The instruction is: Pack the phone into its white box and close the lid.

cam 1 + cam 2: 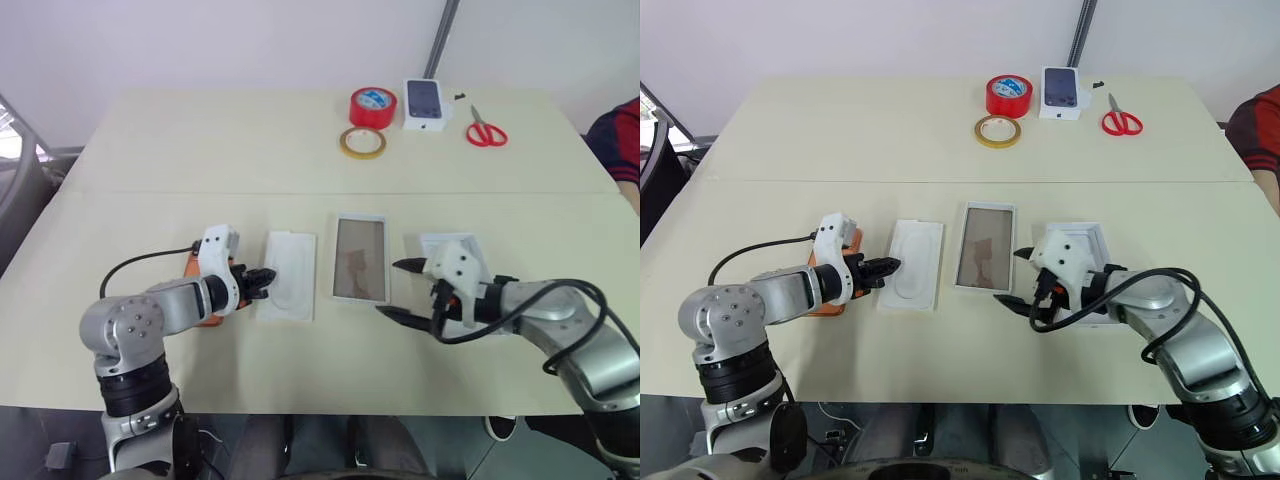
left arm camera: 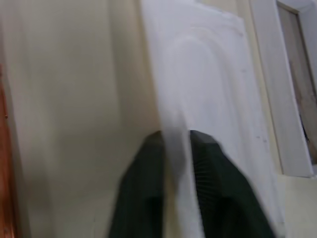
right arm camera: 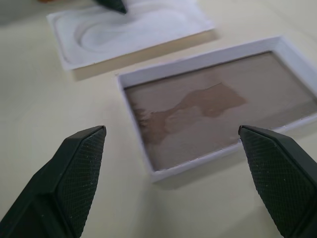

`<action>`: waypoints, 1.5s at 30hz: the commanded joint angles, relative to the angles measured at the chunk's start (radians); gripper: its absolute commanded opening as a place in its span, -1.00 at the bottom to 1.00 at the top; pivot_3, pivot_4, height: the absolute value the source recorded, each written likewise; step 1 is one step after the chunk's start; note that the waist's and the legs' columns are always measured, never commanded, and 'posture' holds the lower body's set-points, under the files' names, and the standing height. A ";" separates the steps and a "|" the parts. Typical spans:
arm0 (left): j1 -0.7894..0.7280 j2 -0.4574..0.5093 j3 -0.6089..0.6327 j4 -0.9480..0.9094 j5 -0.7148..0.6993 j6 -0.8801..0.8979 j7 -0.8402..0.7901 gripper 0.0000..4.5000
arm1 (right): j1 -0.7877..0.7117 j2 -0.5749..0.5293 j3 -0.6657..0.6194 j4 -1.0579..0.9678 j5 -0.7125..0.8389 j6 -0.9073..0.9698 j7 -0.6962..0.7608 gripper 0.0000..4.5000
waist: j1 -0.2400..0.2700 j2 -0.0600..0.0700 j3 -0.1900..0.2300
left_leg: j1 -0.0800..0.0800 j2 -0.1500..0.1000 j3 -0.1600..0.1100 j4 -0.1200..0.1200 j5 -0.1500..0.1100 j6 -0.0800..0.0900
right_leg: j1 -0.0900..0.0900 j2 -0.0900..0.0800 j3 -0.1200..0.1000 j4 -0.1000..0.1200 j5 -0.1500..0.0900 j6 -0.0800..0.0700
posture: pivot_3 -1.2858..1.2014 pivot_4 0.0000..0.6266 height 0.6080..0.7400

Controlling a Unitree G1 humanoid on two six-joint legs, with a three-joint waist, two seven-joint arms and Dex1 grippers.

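Meanwhile, left gripper (image 1: 268, 282) pinches shut on edge of moulded insert (image 1: 290, 274), centre-left of frame, apparently to put it in the box. Right gripper (image 1: 408, 290) spread wide, empty, beside white box (image 1: 360, 258) at centre. Phone (image 1: 195, 268) orange, behind left gripper. Lid (image 1: 1088, 240) under right gripper.

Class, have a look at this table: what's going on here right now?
A two-armed robot is partway through packing a phone. Its left claw is shut on the edge of the white moulded insert lying on the table. The right claw hangs open beside the shallow white tray, which lies empty with its hollow side up. The orange phone lies mostly hidden under the left arm, not yet packed. Another white box piece sits behind the right claw.
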 commanded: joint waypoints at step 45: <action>-0.171 -0.236 0.157 -0.049 0.000 0.051 0.074 -1.00 | -0.221 0.052 0.086 -0.014 -0.196 0.052 0.152 0.53 | 0.003 -0.003 0.001 | -0.001 0.000 -0.001 0.000 0.002 -0.004 | -0.001 -0.001 -0.001 -0.001 0.000 0.000 | 0.03 -0.52 1.00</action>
